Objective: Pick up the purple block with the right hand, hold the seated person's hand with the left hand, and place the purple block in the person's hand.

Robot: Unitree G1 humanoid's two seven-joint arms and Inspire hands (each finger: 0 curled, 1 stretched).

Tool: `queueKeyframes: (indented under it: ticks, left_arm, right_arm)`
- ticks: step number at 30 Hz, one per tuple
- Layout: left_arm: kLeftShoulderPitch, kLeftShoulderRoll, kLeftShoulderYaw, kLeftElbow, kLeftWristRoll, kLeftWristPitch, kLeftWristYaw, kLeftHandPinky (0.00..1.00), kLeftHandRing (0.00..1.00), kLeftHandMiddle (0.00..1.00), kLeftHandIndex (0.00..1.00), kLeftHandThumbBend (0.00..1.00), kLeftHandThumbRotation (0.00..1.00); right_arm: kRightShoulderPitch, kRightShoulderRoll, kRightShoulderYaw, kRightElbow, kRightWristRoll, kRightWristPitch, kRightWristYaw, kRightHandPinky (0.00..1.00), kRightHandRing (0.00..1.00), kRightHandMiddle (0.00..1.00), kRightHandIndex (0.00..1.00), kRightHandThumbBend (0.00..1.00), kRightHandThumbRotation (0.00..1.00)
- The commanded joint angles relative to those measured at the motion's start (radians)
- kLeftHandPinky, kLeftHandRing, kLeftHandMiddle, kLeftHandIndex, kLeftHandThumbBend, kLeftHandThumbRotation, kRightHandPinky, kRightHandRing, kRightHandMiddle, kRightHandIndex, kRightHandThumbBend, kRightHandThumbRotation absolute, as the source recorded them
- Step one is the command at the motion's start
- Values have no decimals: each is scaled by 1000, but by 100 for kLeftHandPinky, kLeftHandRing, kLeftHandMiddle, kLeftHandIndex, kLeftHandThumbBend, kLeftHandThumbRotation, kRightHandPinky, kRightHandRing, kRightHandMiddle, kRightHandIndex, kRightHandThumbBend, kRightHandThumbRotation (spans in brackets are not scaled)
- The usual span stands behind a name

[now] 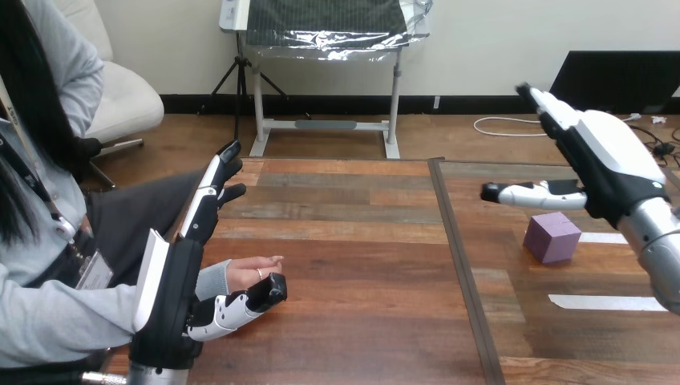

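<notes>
1. The purple block [552, 237] sits on the wooden table [361, 265] at about 3 o'clock from the view's centre, with nothing touching it.
2. The right hand [605, 172] hovers above the block, which is at its 7 o'clock. Its fingers are straight, its thumb is spread to the left, and it holds nothing.
3. The person's hand [252, 269] rests palm up on the table at about 8 o'clock.
4. The left hand [172, 281] is beside it, relaxed and unclenched. Its fingers point to 1 o'clock and its thumb lies at 6 o'clock of the person's hand; whether they touch cannot be told.
5. A white tape strip [601, 237] lies at the block's 3 o'clock, and a second tape strip [597, 302] at its 5 o'clock.
6. A dark seam [461, 265] in the table runs between the block and the person's hand.
</notes>
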Motion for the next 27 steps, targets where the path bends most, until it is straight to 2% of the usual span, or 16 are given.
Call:
queueKeyframes:
  ticks: [1, 20, 27]
  left_arm:
    - [-64, -5, 13, -8, -3, -9, 8, 84, 93, 96, 95, 100, 82]
    - [-66, -8, 9, -6, -19, -17, -1, 83, 92, 96, 95, 100, 80]
    - [-66, -7, 8, -2, -23, -23, -3, 84, 93, 96, 95, 100, 80]
  right_arm:
    - [-118, -25, 14, 27, -3, 16, -38, 100, 100, 100, 100, 100, 73]
    - [-137, -42, 18, 81, 14, 82, -19, 97, 100, 100, 100, 100, 69]
    - [-139, -45, 18, 92, 16, 128, -1, 96, 100, 100, 99, 100, 67]
